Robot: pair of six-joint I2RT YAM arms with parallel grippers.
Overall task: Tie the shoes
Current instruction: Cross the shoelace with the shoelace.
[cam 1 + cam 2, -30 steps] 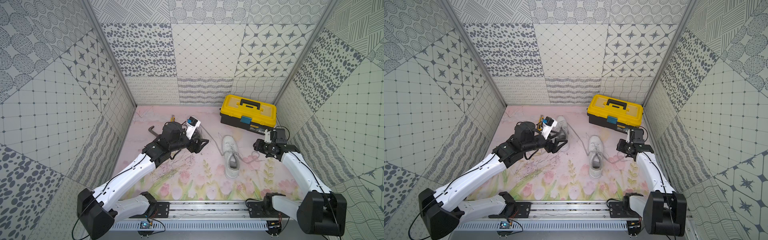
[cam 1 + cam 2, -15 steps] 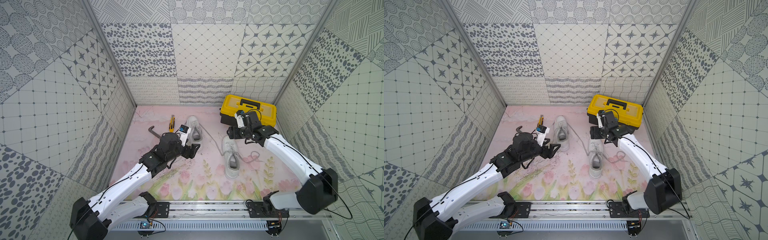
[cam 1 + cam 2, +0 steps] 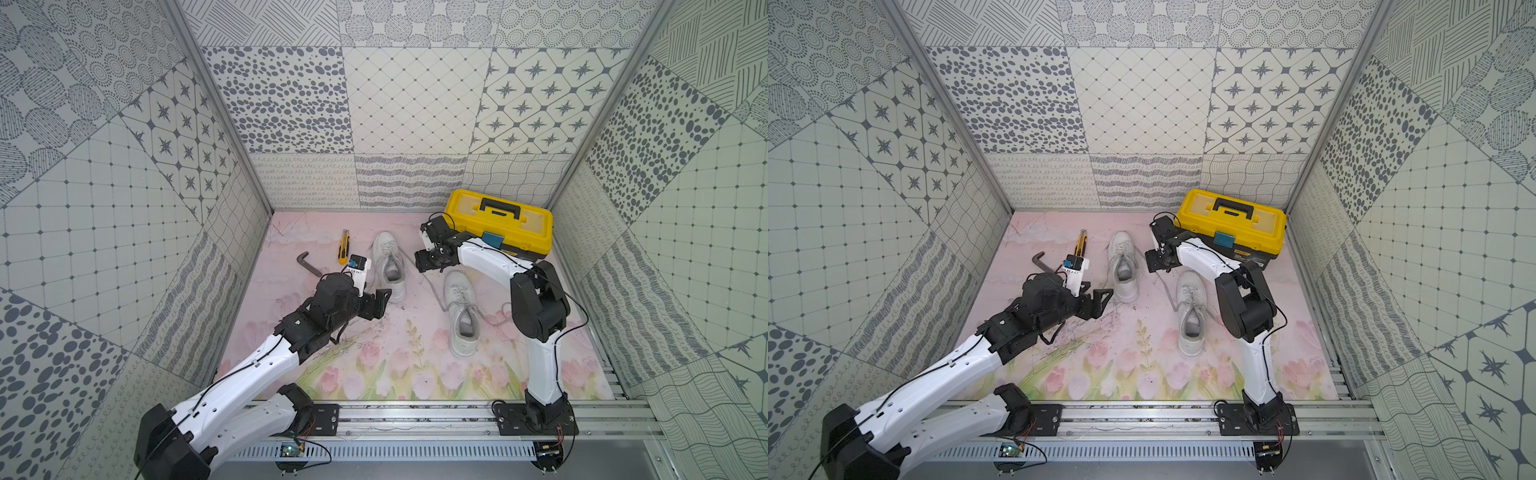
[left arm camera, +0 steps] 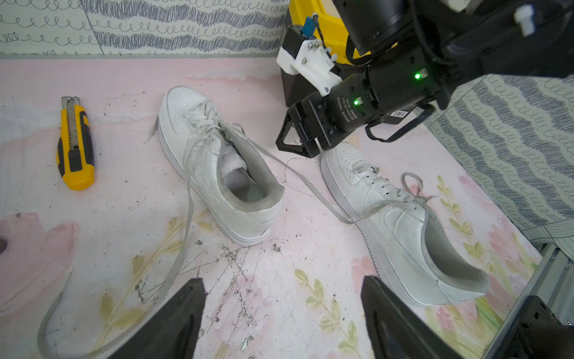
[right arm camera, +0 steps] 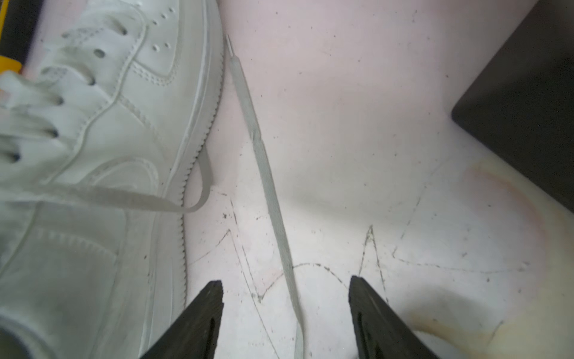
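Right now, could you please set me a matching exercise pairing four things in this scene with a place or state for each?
1. utility knife
2. hex key
3. toolbox
4. right gripper

a. dark, L-shaped
b. open over a loose lace
c. lying between the hex key and the far sneaker
d. in the back right corner

Pairs: 1-c, 2-a, 3-d, 4-b.

Robot lab booth: patterned wall panels (image 3: 409,108), aluminium base rail (image 3: 415,417).
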